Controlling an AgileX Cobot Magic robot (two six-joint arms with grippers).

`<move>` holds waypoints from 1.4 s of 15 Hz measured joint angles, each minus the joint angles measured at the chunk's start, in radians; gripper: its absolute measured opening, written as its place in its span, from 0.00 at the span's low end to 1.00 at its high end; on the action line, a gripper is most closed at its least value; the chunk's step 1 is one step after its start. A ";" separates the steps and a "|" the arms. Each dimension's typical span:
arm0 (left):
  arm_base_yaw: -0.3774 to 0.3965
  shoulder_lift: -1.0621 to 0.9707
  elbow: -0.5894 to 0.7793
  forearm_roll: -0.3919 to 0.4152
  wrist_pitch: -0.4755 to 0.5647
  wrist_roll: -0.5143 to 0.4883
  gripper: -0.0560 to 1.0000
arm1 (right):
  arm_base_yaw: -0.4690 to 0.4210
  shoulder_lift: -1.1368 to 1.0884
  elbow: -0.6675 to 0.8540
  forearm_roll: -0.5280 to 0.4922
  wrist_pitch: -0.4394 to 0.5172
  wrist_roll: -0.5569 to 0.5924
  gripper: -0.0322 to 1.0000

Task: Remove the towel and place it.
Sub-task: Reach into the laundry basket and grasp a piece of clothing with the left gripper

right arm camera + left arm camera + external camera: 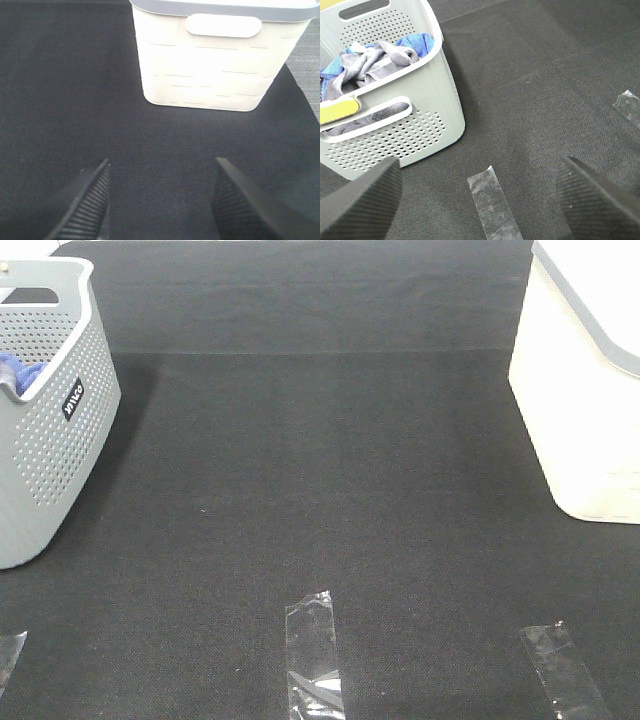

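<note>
Towel [375, 62] not made out from exterior high, grey basket [60, 440] at table [330, 490] left edge, white bin [580, 420] at right edge | left wrist: towel crumpled in basket beside blue cloth [420, 42], left gripper [480, 165] spread apart, empty | right wrist: right gripper [161, 165] spread apart, empty, facing bin

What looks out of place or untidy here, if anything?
Only the towel: it lies crumpled in the grey basket, bunched together with a blue cloth. Nothing is spilled or visibly damaged.
</note>
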 joint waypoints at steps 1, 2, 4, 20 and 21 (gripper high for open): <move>0.000 0.000 0.000 0.000 0.000 0.000 0.81 | 0.000 0.000 0.000 0.000 0.000 0.000 0.58; 0.000 0.000 0.000 0.000 0.000 0.000 0.81 | 0.000 0.000 0.000 0.000 0.000 0.000 0.58; 0.000 0.000 0.000 0.000 0.000 0.000 0.81 | 0.000 0.000 0.000 0.000 0.000 0.000 0.58; 0.000 0.000 0.000 0.000 0.000 0.000 0.81 | 0.000 0.000 0.000 0.000 0.000 0.000 0.58; 0.000 0.000 0.000 0.000 0.000 0.000 0.81 | 0.000 0.000 0.000 0.000 0.000 0.000 0.58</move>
